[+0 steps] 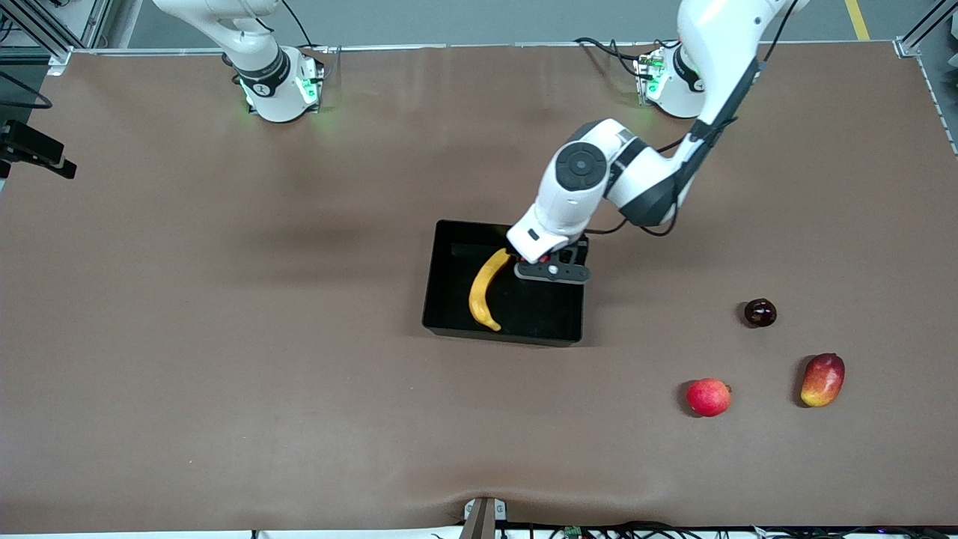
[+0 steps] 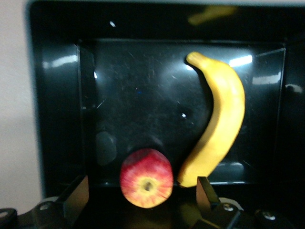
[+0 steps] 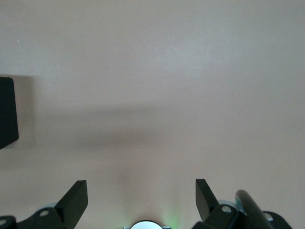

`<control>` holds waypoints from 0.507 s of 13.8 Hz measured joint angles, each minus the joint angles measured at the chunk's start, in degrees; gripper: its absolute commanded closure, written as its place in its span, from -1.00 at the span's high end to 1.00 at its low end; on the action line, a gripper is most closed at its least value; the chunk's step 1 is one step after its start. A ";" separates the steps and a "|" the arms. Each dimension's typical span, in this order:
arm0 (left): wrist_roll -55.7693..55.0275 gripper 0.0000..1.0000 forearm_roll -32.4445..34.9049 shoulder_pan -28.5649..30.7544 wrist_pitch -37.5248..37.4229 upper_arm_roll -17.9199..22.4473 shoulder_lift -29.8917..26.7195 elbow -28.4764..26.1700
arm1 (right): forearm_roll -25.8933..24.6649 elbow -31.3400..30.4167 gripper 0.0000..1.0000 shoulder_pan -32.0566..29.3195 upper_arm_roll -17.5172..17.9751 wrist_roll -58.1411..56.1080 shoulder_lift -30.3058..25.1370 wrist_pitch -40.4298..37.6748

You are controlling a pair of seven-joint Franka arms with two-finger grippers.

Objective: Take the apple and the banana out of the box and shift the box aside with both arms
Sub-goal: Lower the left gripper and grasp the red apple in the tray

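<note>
The black box (image 1: 500, 337) stands mid-table with the yellow banana (image 1: 485, 288) lying in it. My left gripper (image 1: 551, 271) hangs over the box's end toward the left arm and hides the apple in the front view. In the left wrist view the streaked red-yellow apple (image 2: 146, 178) sits between my open left gripper's (image 2: 141, 180) fingers (image 2: 76, 195), with gaps on both sides, beside the banana (image 2: 217, 124) over the box floor (image 2: 138, 95). My right gripper (image 3: 140, 182) is open and empty over bare table near its base; it shows at the left edge of the front view.
An evenly red apple (image 1: 708, 397), a red-yellow mango (image 1: 822, 379) and a dark round fruit (image 1: 760, 312) lie on the table toward the left arm's end, nearer the front camera than the box. A corner of the box (image 3: 7, 112) shows in the right wrist view.
</note>
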 measured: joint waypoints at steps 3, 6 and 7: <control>-0.89 1.00 0.33 -0.56 0.87 0.15 0.37 -2.36 | 0.00 0.00 1.00 0.00 0.00 0.00 0.20 0.03; -1.64 1.00 1.81 -0.18 4.13 0.42 1.15 -5.44 | 0.00 0.00 1.00 -0.01 0.00 0.00 0.48 0.11; -2.72 1.00 1.87 -0.19 5.03 0.41 1.69 -5.65 | 0.00 0.00 1.00 -0.01 0.00 0.00 0.56 0.13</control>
